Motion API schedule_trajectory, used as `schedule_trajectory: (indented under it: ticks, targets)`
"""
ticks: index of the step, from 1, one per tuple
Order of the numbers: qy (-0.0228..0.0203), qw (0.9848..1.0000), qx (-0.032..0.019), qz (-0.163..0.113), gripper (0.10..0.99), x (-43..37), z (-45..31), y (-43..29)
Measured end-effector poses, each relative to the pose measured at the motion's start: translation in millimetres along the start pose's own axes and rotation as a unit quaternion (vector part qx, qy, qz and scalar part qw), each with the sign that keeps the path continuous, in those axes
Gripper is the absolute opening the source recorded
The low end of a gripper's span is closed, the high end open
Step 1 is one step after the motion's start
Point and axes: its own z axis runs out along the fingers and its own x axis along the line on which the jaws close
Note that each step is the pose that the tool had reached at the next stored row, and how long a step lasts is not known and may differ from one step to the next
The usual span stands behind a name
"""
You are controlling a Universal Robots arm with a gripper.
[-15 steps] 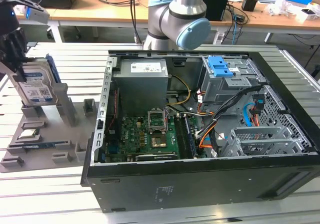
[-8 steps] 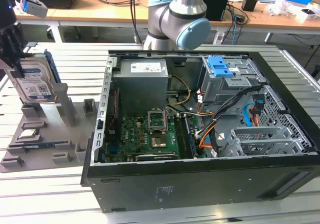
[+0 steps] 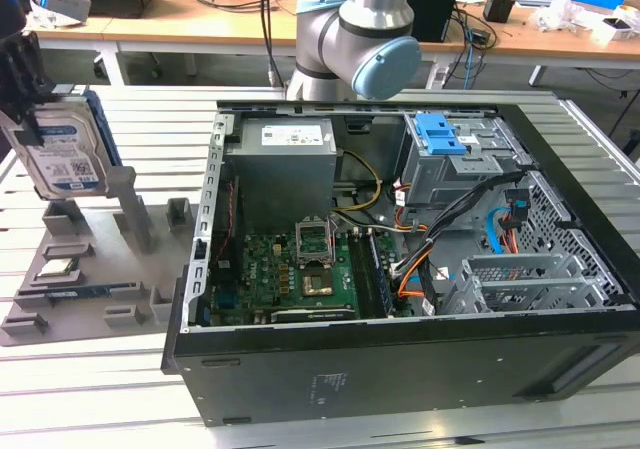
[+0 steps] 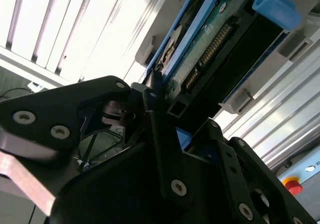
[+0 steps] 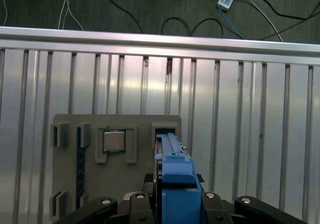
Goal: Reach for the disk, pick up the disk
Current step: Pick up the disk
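The disk (image 3: 68,159) is a silver-grey drive with a white-and-blue label and blue rails. It stands on edge, slightly tilted, over the grey holder (image 3: 100,269) at the exterior view's left. My black gripper (image 3: 38,114) comes down on its upper end and is shut on it. In the first wrist view the disk's blue rail (image 5: 175,176) runs between the fingers of the gripper (image 5: 172,200), above a slot of the holder (image 5: 70,124). The second wrist view shows the disk's circuit board and connector (image 4: 210,39) clamped at the gripper (image 4: 162,107).
An open computer case (image 3: 190,299) lies to the right of the holder, with a power-supply box (image 3: 285,159), a motherboard and a blue latch (image 3: 440,134). The holder also carries a processor chip (image 3: 55,266). Everything rests on a slatted aluminium table (image 3: 90,389). Desks with cables stand behind.
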Motion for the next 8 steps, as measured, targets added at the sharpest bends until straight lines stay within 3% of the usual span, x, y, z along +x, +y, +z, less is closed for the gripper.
schedule_trajectory:
  ticks: [2, 8]
  targets:
    - [0.0000, 1.0000, 0.0000, 0.000, 0.365, -0.3, -5.4, 0.2]
    - [0.0000, 1.0000, 0.0000, 0.000, 0.365, -1.8, -36.7, 1.3]
